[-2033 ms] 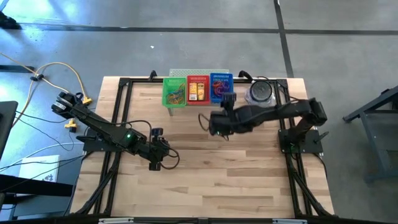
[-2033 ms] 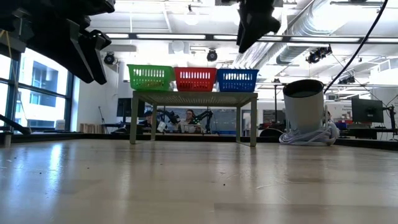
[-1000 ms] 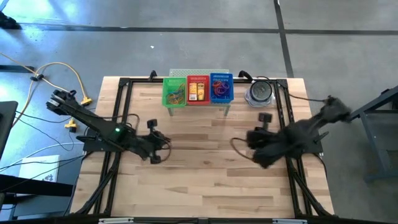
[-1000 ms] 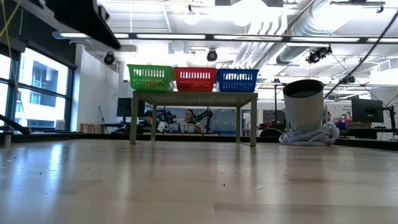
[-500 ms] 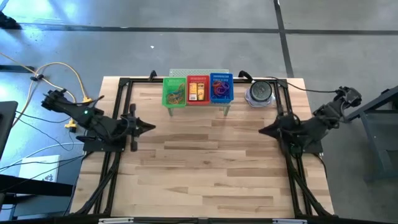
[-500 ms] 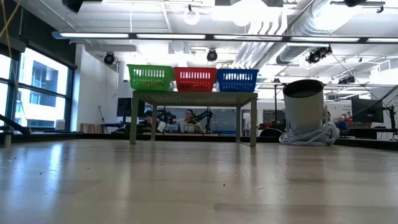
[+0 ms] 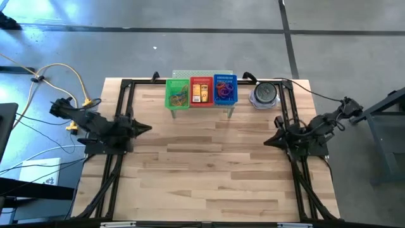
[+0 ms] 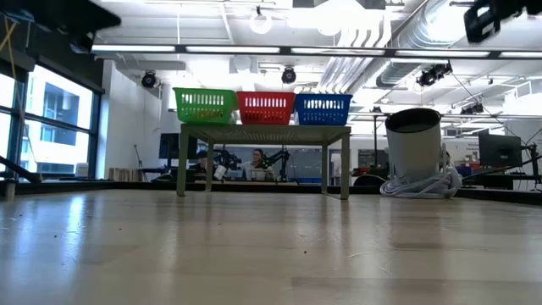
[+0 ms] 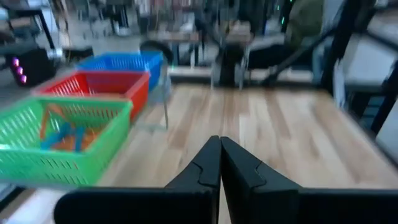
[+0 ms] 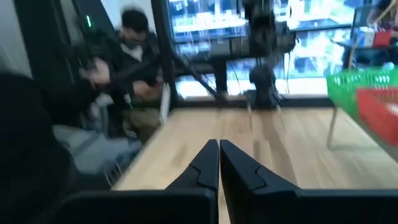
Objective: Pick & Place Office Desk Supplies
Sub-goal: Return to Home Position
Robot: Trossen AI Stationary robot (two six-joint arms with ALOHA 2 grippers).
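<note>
The office desk supplies lie in three mesh baskets on a pale green shelf (image 8: 264,133) at the table's far edge. Thin loops fill the green basket (image 7: 178,94) and the blue basket (image 7: 224,89). Yellow-orange packets (image 7: 200,94) lie in the red basket (image 7: 201,81). My left gripper (image 7: 149,128) hangs shut and level at the table's left edge, pointing toward the middle, with nothing in it (image 9: 220,140). My right gripper (image 7: 266,140) hangs shut and level at the right edge, holding nothing (image 10: 218,144).
A grey cylindrical container (image 7: 264,94) with a coiled white cord at its foot (image 8: 419,186) stands at the far right. Black frame rails (image 7: 120,107) run along the table's sides. A person (image 10: 134,56) sits beyond the table's left side.
Both arms have folded back from the table's middle. My left gripper has drawn toward the left edge and a little toward the far edge. My right gripper has pulled toward the right edge, risen a little and tipped from pointing down to level.
</note>
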